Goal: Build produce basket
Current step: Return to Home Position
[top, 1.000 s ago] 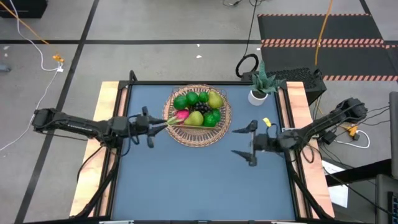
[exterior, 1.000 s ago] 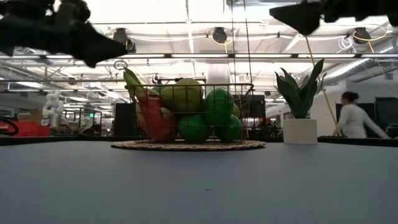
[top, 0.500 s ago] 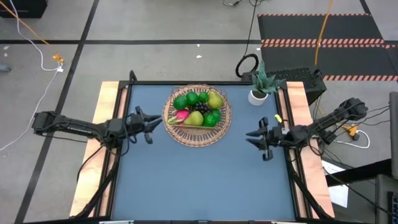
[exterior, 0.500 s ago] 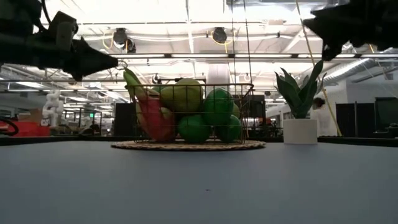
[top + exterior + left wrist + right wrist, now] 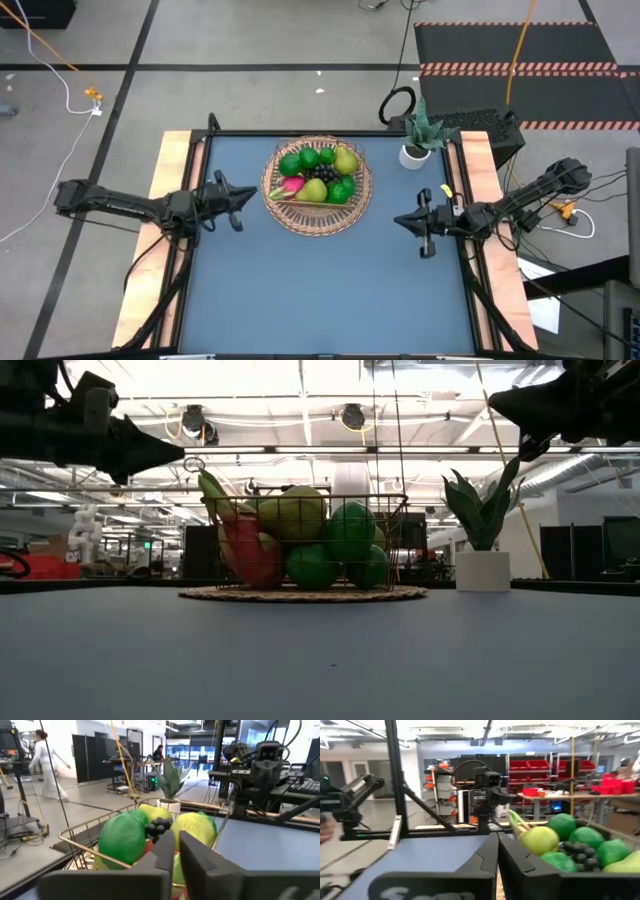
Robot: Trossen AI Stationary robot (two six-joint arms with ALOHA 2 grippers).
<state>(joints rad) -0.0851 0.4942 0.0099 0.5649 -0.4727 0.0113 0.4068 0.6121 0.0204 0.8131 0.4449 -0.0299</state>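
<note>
Blue counter (image 5: 320, 290), wood strips down both sides. Basket (image 5: 352, 214) sits on it, upper centre of the high view. Produce (image 5: 318, 176) is piled inside: green balls, pears, grapes, pink dragon fruit. White plant pot (image 5: 414, 154) at upper right of basket, near the counter corner. Left hand (image 5: 250, 194) just left of basket, off the surface, fingers together, empty. Right hand (image 5: 399, 221) right of basket, apart from it, fingers together, empty. Grey floor (image 5: 250, 40) all around, striped dark mat (image 5: 520, 68) upper right. Person in white (image 5: 47, 762) at upper left of the left wrist view.
</note>
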